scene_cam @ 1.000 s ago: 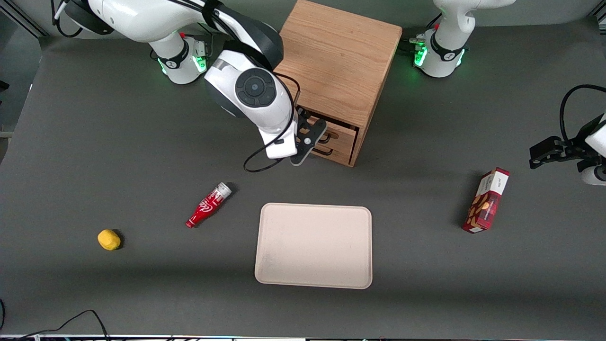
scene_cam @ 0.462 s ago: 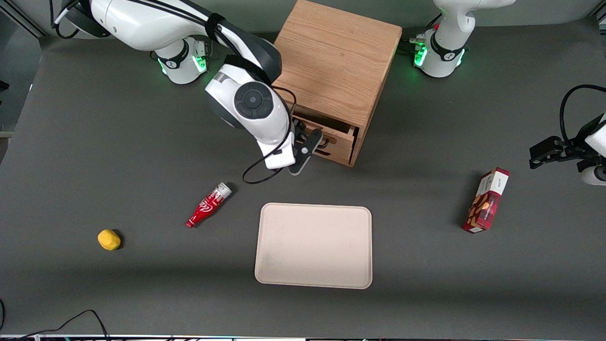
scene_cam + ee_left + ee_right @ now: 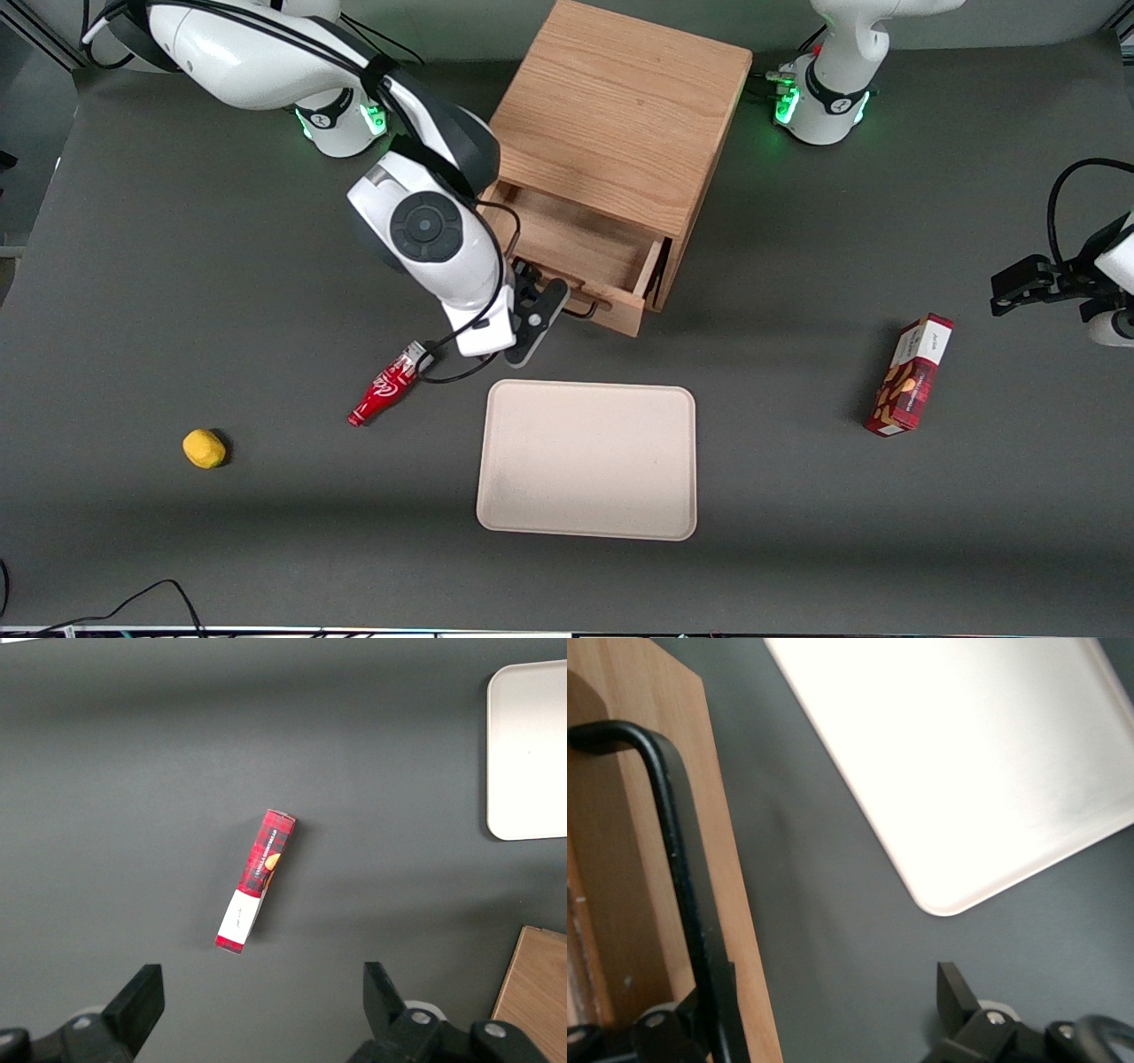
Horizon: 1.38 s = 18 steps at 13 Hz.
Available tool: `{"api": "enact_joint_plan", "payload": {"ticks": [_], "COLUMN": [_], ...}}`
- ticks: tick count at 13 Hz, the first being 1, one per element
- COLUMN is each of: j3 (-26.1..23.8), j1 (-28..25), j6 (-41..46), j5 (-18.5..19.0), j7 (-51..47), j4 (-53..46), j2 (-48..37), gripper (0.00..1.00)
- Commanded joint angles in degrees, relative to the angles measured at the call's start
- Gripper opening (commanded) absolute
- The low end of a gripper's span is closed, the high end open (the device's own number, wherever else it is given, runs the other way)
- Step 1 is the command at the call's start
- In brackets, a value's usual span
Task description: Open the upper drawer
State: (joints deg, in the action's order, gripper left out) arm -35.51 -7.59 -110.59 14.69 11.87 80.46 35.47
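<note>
1. A small yellow lump (image 3: pixel 204 448) is lying on the dark table (image 3: pixel 177 266) toward the working arm's end, well apart from everything else.
2. A red bottle (image 3: pixel 388 388) is lying on its side nearer the cabinet than the lump is. Its cap end is pointing away from the arm, and the arm's black cable is looping just over the bottle's base.
3. The gripper (image 3: pixel 547 306) (image 3: pixel 828 992) is hanging high above the table in front of the upper drawer with its claw spread apart. The wrist view is showing one finger (image 3: pixel 700 1014) sitting right against the drawer's black wire handle (image 3: pixel 585 308) (image 3: pixel 678 859). The other finger (image 3: pixel 957 997) is standing clear over the table.
4. A pale rectangular tray (image 3: pixel 586 461) (image 3: pixel 966 753) (image 3: pixel 532 753) is lying flat on the table, nearer the front camera than the cabinet, showing only its own bare surface.
5. The upper drawer (image 3: pixel 576 239) (image 3: pixel 735 904) is standing pulled out of the oak cabinet (image 3: pixel 620 115), toward the front camera. Its shallow box is showing a bare wooden floor between its side walls.
6. A red patterned carton (image 3: pixel 911 376) (image 3: pixel 255 881) is lying on the table toward the parked arm's end, well apart from the tray and the cabinet.
</note>
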Motion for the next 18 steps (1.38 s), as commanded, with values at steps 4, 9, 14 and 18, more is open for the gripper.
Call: {"api": "enact_joint_plan", "payload": {"ticks": [4, 9, 14, 18], "j3": [5.6, 10.4, 12.6, 12.6], "j1": [-0.3, -0.7, -0.8, -0.9], "j6": [-7.6, -12.8, -13.2, -13.2], "j5": [0.8, 0.4, -2.3, -5.1], "j7": [1.4, 2.0, 4.2, 3.8], "j4": [-1.5, -2.2, -3.6, -4.4], "j2": [0.4, 0.4, 0.7, 1.3], "gripper": [1.00, 1.00, 1.00, 1.00]}}
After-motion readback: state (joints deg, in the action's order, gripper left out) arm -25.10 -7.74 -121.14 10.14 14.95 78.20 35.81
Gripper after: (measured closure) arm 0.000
